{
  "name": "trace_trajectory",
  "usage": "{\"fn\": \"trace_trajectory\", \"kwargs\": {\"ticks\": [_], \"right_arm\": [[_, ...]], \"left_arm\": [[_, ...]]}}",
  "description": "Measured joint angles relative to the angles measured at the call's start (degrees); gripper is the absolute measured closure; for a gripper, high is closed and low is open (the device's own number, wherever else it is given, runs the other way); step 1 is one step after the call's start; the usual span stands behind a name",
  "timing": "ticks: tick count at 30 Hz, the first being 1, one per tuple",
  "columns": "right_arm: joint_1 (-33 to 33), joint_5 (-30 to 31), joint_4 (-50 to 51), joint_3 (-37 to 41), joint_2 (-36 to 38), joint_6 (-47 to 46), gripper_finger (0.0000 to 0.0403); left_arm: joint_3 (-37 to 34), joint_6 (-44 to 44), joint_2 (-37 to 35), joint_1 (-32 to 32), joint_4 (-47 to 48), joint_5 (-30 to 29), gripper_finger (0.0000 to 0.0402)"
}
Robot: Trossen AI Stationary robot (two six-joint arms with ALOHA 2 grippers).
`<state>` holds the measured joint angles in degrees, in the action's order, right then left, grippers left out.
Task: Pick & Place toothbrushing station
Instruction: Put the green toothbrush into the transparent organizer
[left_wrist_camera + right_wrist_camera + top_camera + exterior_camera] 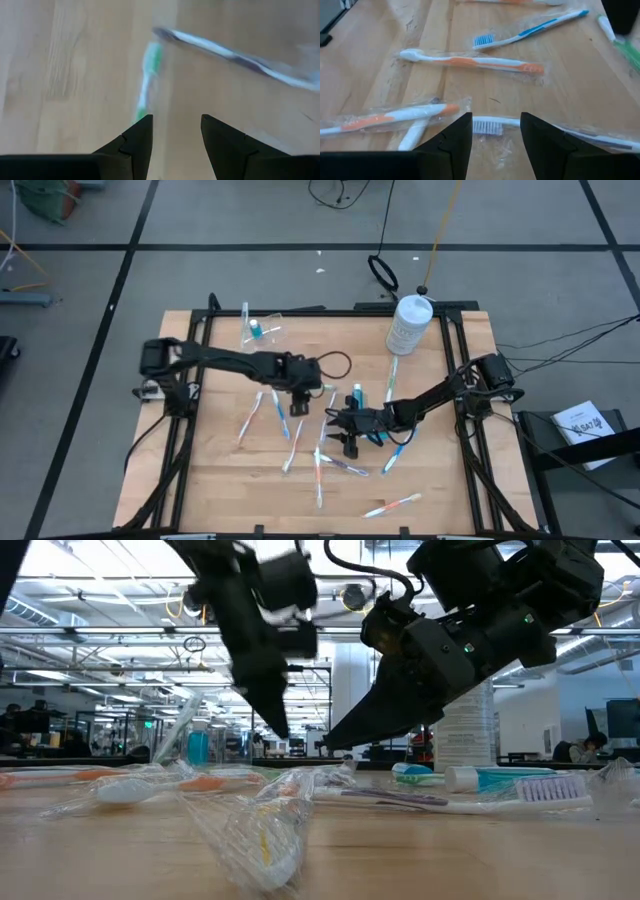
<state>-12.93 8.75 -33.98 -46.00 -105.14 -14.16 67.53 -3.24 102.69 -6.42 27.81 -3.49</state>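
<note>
Several toothbrushes, most in clear wrappers, lie scattered flat on the wooden table (230, 480). My left gripper (297, 408) hangs open, pointing steeply down, above a green toothbrush (149, 75); a purple-and-white one (225, 50) lies beyond it. My right gripper (347, 442) is open and low, slanting in from the table's right. Its fingers stand on either side of a wrapped brush's white bristle head (487, 125), a little above it. Orange brushes (470, 62) and a blue brush (530, 31) lie ahead. The clear cup (262, 330) lies at the far left. A teal tube (357, 393) lies mid-table.
A large white bottle (408, 325) stands at the table's far right, behind my right arm. More wrapped brushes lie near the front edge (392, 505). Black frame rails run along the table's left and right sides.
</note>
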Motion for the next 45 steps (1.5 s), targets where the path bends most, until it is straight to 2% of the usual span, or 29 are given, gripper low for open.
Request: {"fn": "trace_trajectory", "kwargs": {"ticks": [6,12,19,22,27,30,35,39,45], "right_arm": [[0.1,0.0,0.0,0.0,0.0,0.3,0.0245],[0.1,0.0,0.7,0.0,0.0,0.3,0.0247],[0.1,0.1,0.9,0.0,0.0,0.3,0.0248],[0.1,0.2,0.8,0.0,0.0,0.3,0.0248],[0.1,0.2,0.8,0.0,0.0,-0.1,0.0248],[0.1,0.2,0.9,0.0,0.0,-0.1,0.0248],[0.1,0.2,0.8,0.0,0.0,-0.1,0.0248],[0.1,0.2,0.9,0.0,0.0,-0.1,0.0248],[0.1,0.2,0.9,0.0,0.0,-0.1,0.0248]], "left_arm": [[0.0,0.9,6.1,-4.0,-9.2,1.2,0.0229],[0.1,0.5,9.4,-5.6,-9.3,4.0,0.0229],[0.2,0.4,9.1,-5.5,-6.7,3.6,0.0235],[0.2,0.4,9.1,-5.4,-6.6,3.6,0.0271],[0.1,0.9,9.1,-5.7,-6.9,3.7,0.0371],[0.3,1.9,8.3,-6.1,-6.5,4.5,0.0389],[1.4,1.7,3.9,-7.6,-6.7,3.8,0.0378],[1.4,1.0,-3.0,-10.7,-8.4,-0.8,0.0395],[1.0,0.6,-15.3,-17.2,-17.9,-7.7,0.0386]]}}
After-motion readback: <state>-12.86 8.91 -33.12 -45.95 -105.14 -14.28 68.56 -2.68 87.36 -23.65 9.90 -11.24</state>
